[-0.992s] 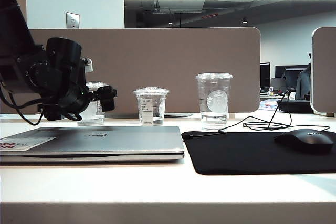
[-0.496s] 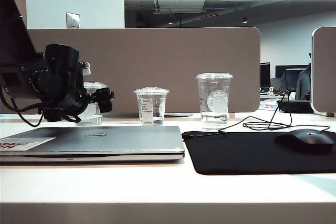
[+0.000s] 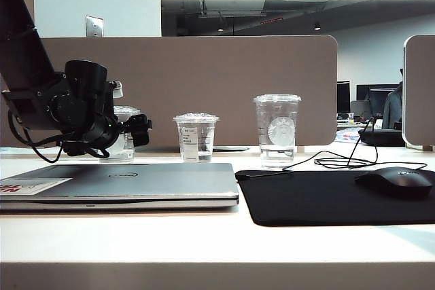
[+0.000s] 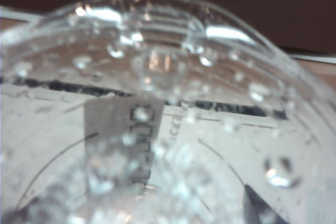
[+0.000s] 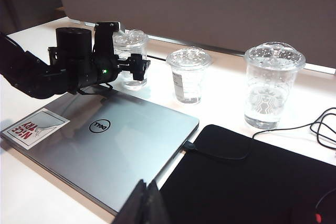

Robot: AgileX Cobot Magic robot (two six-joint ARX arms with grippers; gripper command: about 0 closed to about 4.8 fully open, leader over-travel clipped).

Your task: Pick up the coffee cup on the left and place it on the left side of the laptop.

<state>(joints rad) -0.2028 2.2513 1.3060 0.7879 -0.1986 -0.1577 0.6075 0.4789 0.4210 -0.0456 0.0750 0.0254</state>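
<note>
White desk [image 3: 204, 236]: left gripper [image 5: 126, 51] advanced since earlier, jaws spread around coffee cup [image 5: 130, 56]; right gripper [image 5: 143, 203] pressed shut above laptop [image 5: 105, 140].

Counts on the desk
Three clear lidded cups [image 5: 188, 74], one laptop [image 5: 105, 145], one mouse pad [image 3: 340, 195], one mouse [image 3: 397, 181]

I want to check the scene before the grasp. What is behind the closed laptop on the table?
Behind the laptop stand the coffee cup and a shorter labelled cup. The open left gripper straddles the coffee cup, covering part of its side. The right gripper stays well away.
</note>
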